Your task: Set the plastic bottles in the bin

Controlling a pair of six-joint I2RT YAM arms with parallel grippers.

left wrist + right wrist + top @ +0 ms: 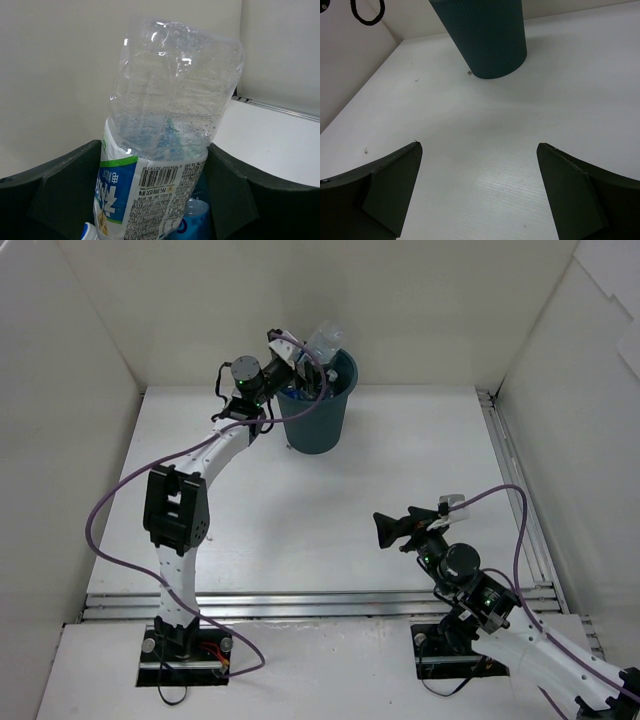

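A: From above, where is the bottle?

B: The bottle (326, 340) is at the mouth of the bin (315, 425), on the far part of the desk (300, 530). Its upper part stands out above the rim, a little tilted. The left hand (300, 362) is at the rim, just beside it. The right hand (388, 530) is well apart from the bin, near its own base.

A: And the left wrist view?

B: The bottle (165, 125) stands between the two fingers (65, 190). Its long axis goes up and down in the picture, with the clear base up and the label end down. Both fingers are at its sides, but I cannot tell if they press it or only stand beside it. Below it I see parts of other bottles (192, 220), so I judge the bin is directly under. The coming move needs only that the fingers go apart; then the bottle should drop along its own axis.

A: The right wrist view?

B: The right hand (480, 146) has its fingers wide apart and holds nothing. The bin (485, 35) stands ahead of it, well apart. I see no bottle on the desk here.
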